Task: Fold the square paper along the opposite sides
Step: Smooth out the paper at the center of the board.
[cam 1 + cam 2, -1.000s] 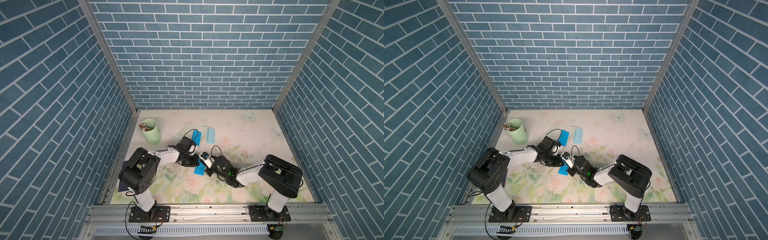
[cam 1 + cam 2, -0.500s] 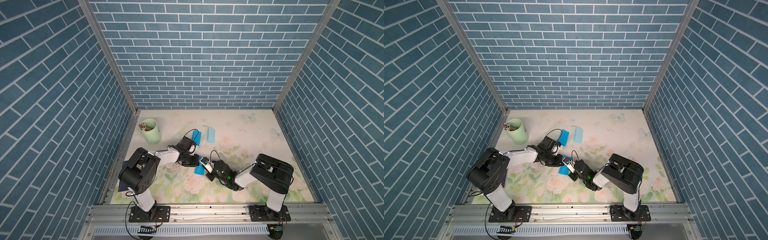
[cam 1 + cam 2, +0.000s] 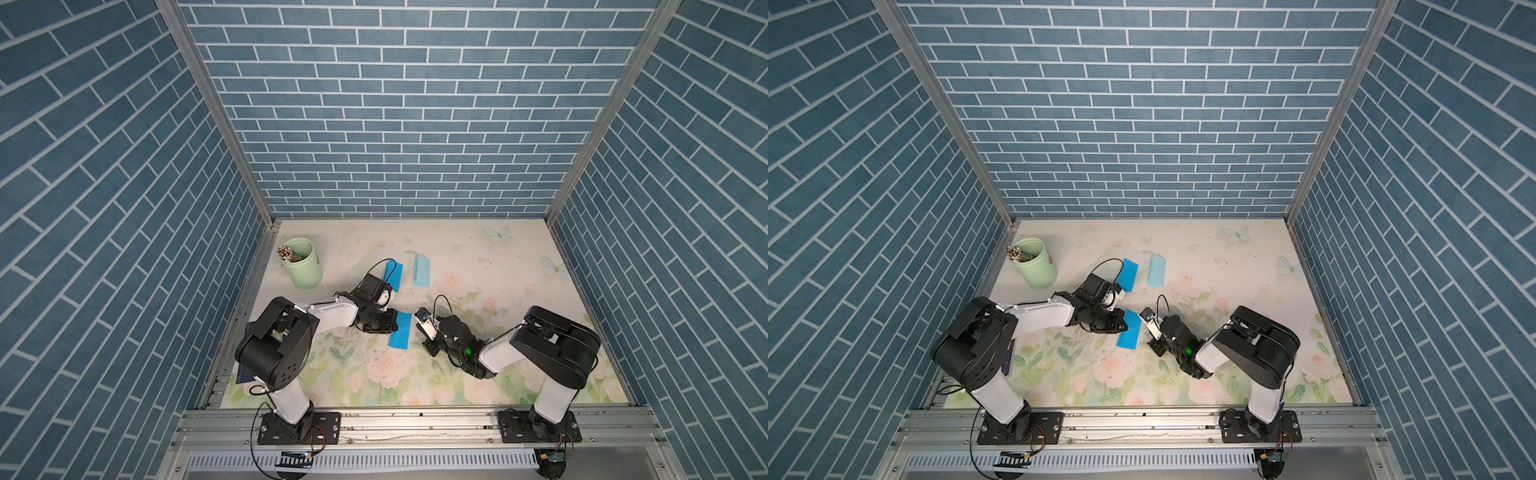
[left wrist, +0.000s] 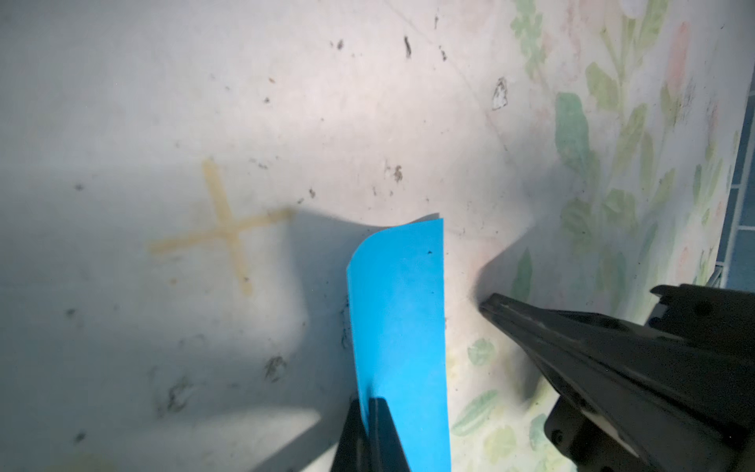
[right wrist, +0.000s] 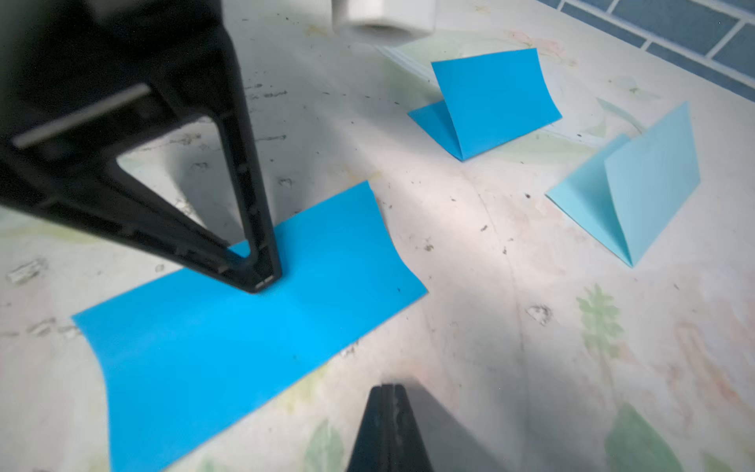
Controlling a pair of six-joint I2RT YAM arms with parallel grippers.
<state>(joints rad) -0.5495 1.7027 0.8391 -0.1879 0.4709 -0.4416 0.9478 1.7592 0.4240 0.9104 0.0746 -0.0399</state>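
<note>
So the bright blue paper (image 5: pixel 245 339) is already doubled over into a long strip, lying mid-table on the floral mat (image 3: pixel 478 266) between the two arms. The left gripper (image 5: pixel 261 282) has its jaws pinched together, holding the strip by its free edges. The right gripper (image 5: pixel 388 408) is also fully closed and empty, just beside the folded edge, off the paper as far as I can tell. My read is that this is the creasing step. From the left wrist view the strip looks puffy and rounded at the far end (image 4: pixel 367 245), not pressed flat. To do it well I'd drag the closed right tip slowly along the whole folded edge with light, steady pressure. I'd use the left jaws to pin the free edges so the layers don't skew or skate on the mat. Push too hard and the whole strip probably slides. The two other folded papers, one bright blue (image 3: pixel 393 275) and one pale blue (image 3: pixel 421 270), sit further back, well clear. Same goes for the green pencil cup (image 3: pixel 302 268).
</note>
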